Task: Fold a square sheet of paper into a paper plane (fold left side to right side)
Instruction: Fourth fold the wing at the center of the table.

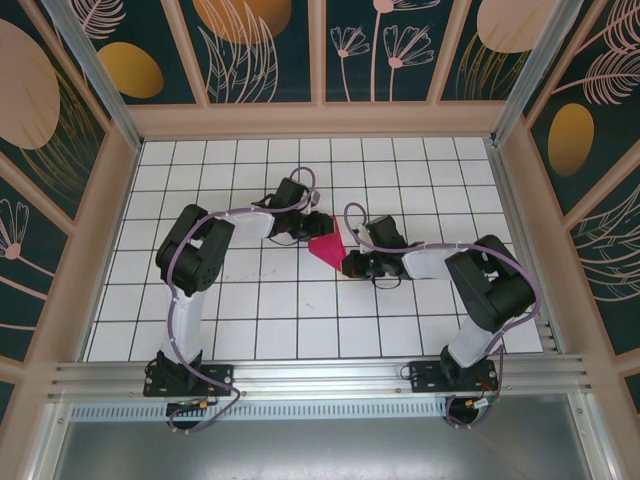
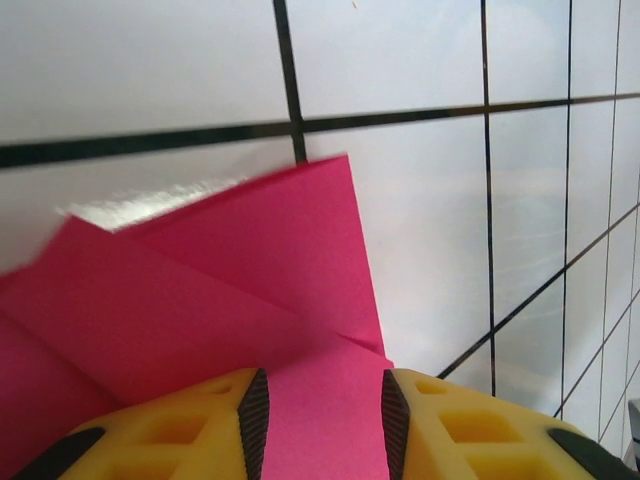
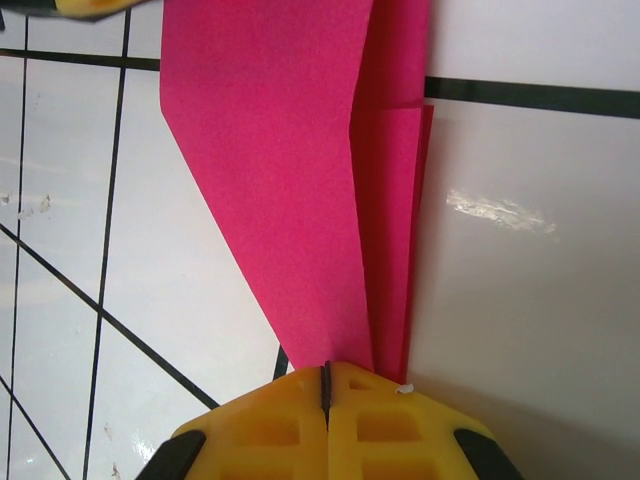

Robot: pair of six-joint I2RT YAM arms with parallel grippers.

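Note:
The magenta-pink paper [image 1: 328, 247] lies on the white grid table [image 1: 250, 300] as a creased, folded triangular shape between the two grippers. My left gripper [image 1: 311, 226] is at its upper left edge. In the left wrist view this gripper [image 2: 322, 420] is open, and the paper [image 2: 230, 290] with its diagonal creases spreads under and between the yellow fingers [image 2: 225, 430]. My right gripper [image 1: 353, 263] is at the paper's lower right tip. Its jaws [image 3: 326, 385] are shut, with the narrow end of the paper [image 3: 290, 180] pinched between their tips.
The table is ringed by a wooden frame and patterned walls [image 1: 320, 50]. An aluminium rail [image 1: 320, 375] crosses the near edge, where both arm bases are bolted. Open grid tiles lie in front of and behind the paper.

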